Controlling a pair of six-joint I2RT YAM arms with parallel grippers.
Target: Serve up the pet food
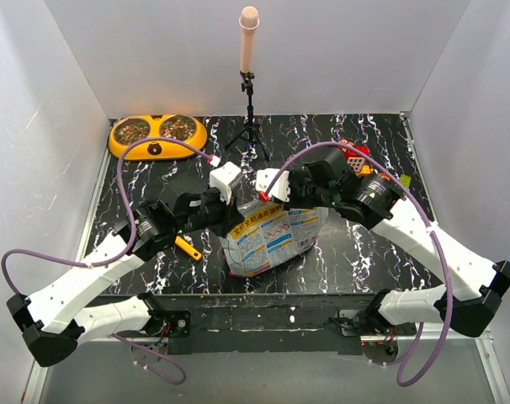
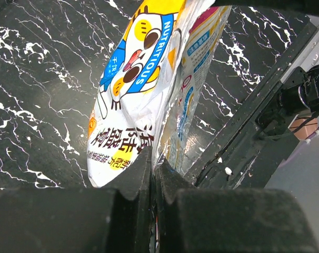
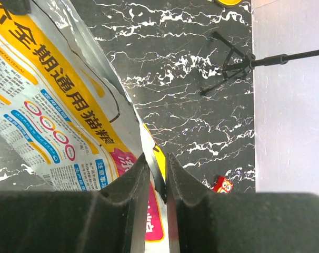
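The crinkly white pet food bag (image 1: 272, 237) with colourful print stands in the middle of the black marble table, held by its top edge. My left gripper (image 1: 236, 205) is shut on the bag's top left corner; in the left wrist view its jaws (image 2: 154, 164) pinch the bag (image 2: 143, 79). My right gripper (image 1: 280, 197) is slightly open around the top right corner; in the right wrist view its jaws (image 3: 155, 164) straddle the bag (image 3: 54, 105) by its magenta band. Brown kibble (image 1: 135, 130) lies in both steel cups of the orange double bowl (image 1: 156, 150) at the back left.
A yellow-orange scoop (image 1: 188, 247) lies on the table left of the bag, under my left arm. A black tripod (image 1: 250, 126) with a pink pole stands at the back centre. Small red blocks (image 1: 353, 156) lie behind my right arm. White walls enclose the table.
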